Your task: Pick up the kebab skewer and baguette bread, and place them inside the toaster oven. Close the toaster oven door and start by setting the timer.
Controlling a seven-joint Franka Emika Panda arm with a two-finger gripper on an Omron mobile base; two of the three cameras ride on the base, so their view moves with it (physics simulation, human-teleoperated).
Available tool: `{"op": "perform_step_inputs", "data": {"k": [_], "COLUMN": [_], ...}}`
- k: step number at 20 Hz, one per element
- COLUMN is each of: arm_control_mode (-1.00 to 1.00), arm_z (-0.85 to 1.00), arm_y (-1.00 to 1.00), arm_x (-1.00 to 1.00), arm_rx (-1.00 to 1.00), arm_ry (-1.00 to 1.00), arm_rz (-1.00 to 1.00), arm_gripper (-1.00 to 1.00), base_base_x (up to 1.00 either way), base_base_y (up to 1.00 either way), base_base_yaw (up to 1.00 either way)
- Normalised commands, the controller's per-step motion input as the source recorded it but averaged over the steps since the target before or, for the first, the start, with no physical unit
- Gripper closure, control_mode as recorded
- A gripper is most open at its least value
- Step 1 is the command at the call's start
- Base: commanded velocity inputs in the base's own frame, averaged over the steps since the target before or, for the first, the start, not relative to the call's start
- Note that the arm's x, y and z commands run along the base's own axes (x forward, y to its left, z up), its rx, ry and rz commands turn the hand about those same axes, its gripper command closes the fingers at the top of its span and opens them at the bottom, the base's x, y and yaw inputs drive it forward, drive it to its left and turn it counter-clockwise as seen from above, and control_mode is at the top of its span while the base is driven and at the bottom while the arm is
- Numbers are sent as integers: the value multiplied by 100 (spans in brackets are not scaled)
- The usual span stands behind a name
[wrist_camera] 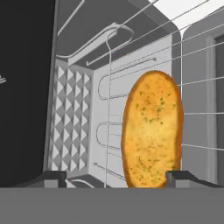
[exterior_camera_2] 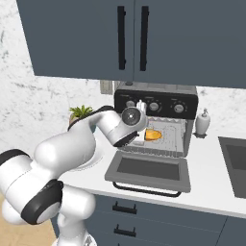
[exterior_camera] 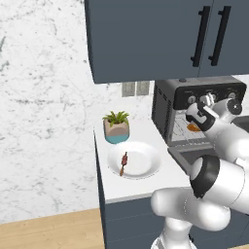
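Note:
The golden baguette bread (wrist_camera: 153, 131) lies on the wire rack inside the toaster oven (exterior_camera_2: 156, 103), and also shows as an orange patch (exterior_camera_2: 153, 135) (exterior_camera: 193, 128). My gripper (wrist_camera: 116, 177) reaches into the oven mouth, open, with its fingertips spread wide to either side of the loaf and the left one well clear of it. The toaster oven door (exterior_camera_2: 149, 168) hangs down flat and open, with its bar handle toward me. Out on the counter the kebab skewer (exterior_camera: 123, 163) rests on a white plate (exterior_camera: 146, 168), left of the oven.
A potted plant (exterior_camera: 116, 125) stands behind the plate. A soap dispenser (exterior_camera_2: 203, 122) sits right of the oven, and a sink (exterior_camera_2: 235, 163) lies further right. Dark upper cabinets (exterior_camera: 146, 39) hang low over the oven. My arm crosses above the open door.

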Motion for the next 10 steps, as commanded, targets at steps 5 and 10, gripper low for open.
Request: {"op": "perform_step_inputs", "data": {"k": [5,10], "arm_control_mode": [-100,-100], "arm_z": [0,0], "arm_y": [0,-1], "arm_x": [2,-9], "arm_rx": [0,0], "arm_ry": [1,6], "arm_rz": [0,0], "arm_gripper": [-100,-100], "base_base_x": [0,0], "base_base_y": [0,0], "base_base_yaw": [0,0]}}
